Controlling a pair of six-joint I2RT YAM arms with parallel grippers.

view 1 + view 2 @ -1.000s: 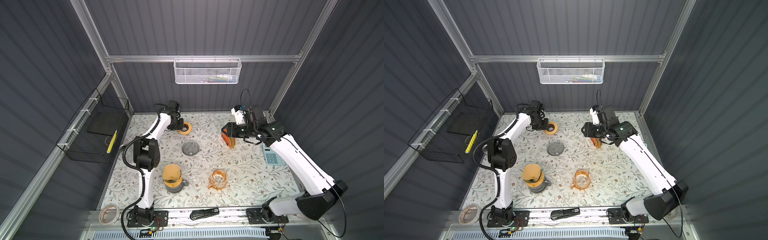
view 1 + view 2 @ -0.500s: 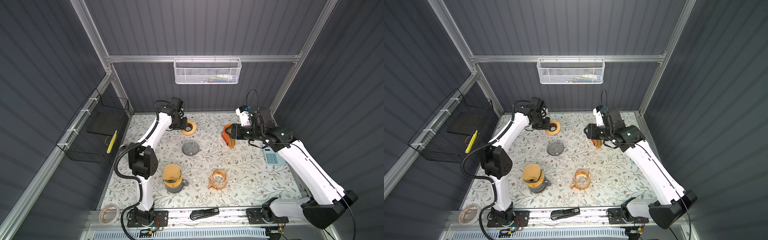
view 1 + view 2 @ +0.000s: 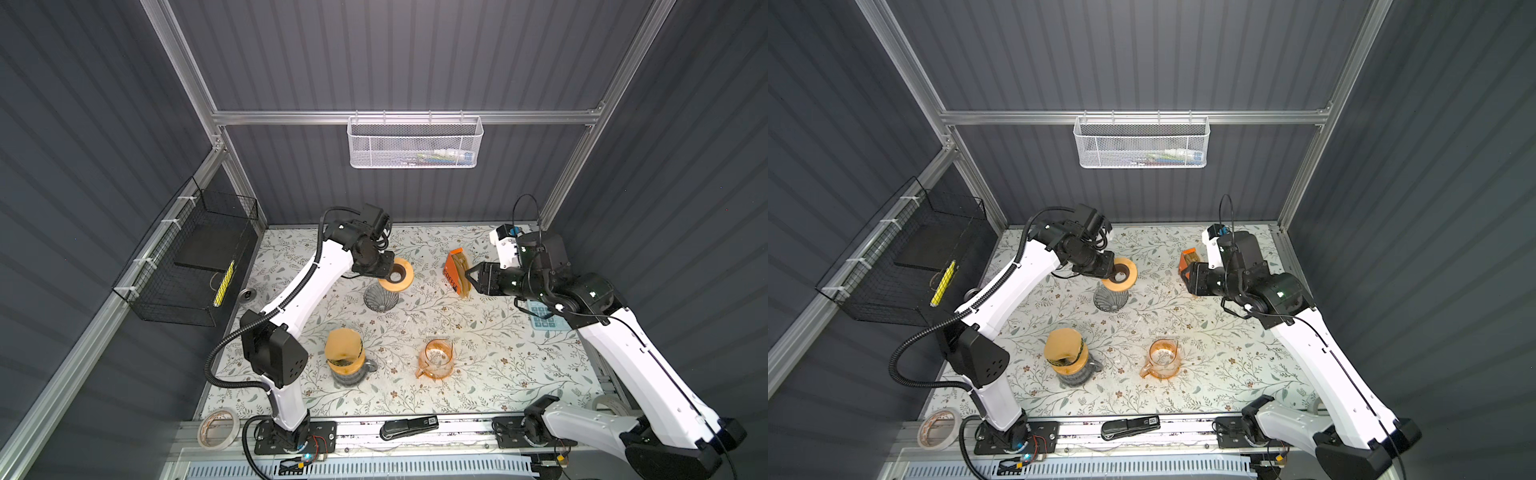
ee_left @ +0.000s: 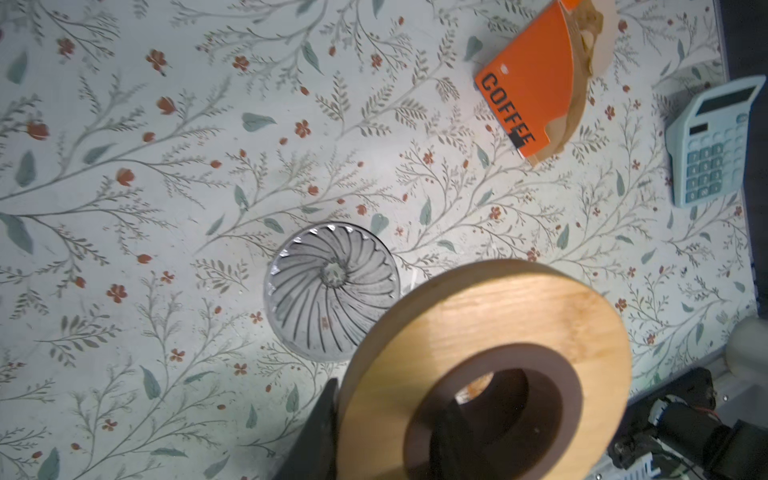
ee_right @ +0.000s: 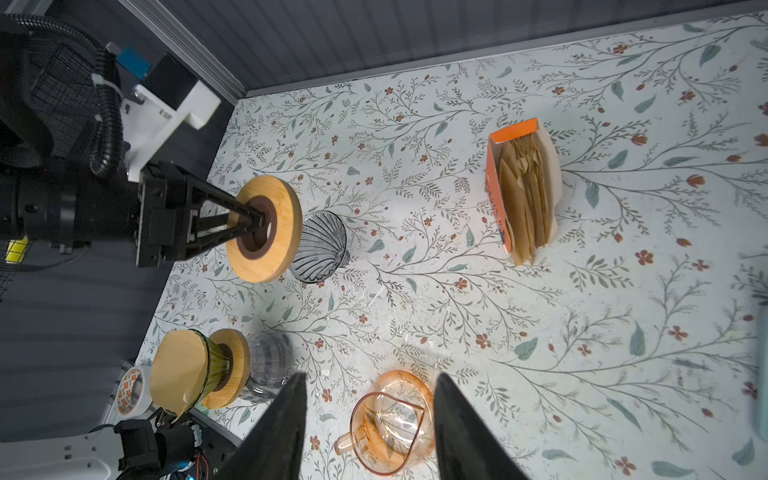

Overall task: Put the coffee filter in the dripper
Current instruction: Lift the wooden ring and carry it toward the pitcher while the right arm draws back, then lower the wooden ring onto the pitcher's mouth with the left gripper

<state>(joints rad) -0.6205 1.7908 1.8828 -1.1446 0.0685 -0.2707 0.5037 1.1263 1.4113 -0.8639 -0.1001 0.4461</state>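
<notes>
Wooden ring (image 4: 478, 316) now over part-hidden dripper (image 4: 328, 291)

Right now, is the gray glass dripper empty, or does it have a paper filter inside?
Empty. The dripper shows only bare swirly ribs down to its middle, no paper inside.

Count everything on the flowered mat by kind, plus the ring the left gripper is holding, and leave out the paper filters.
Wooden ring: 2
Glass dripper: 2
Glass jug: 2
Filter box: 1
Calculator: 1
Clear jar: 1
Total: 9
</notes>
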